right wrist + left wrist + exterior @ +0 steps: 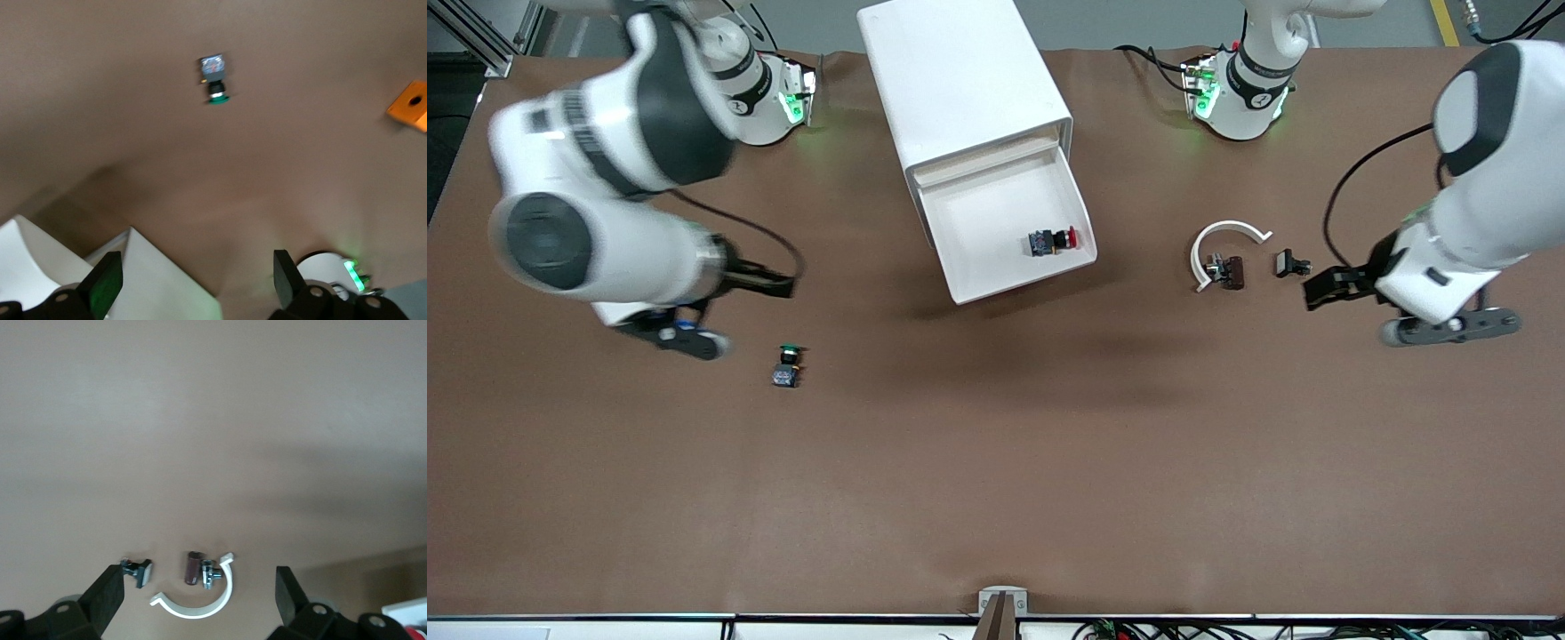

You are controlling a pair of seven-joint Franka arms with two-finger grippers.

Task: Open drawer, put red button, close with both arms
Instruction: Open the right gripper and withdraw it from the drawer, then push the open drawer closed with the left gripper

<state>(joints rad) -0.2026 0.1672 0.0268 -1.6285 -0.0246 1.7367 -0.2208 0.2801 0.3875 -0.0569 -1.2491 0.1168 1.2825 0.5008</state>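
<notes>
Green-capped push-button switch [787, 365] is lying nearest the camera, at about seven o'clock from the white box-shaped cabinet [960, 80].

Its shallow white drawer [978, 267] is standing pulled out, the tiny red-capped button [1052, 240] lying inside on its side. Right gripper [769, 283] is hanging released over the brown table [996, 480] above the green button; left gripper [1327, 286] is hovering released at three o'clock from a white curved clip [1218, 244] and small black part [1291, 263].

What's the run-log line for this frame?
drawer: open | red button: in drawer | left gripper: open, over table by white clip | right gripper: open, near green button
</notes>
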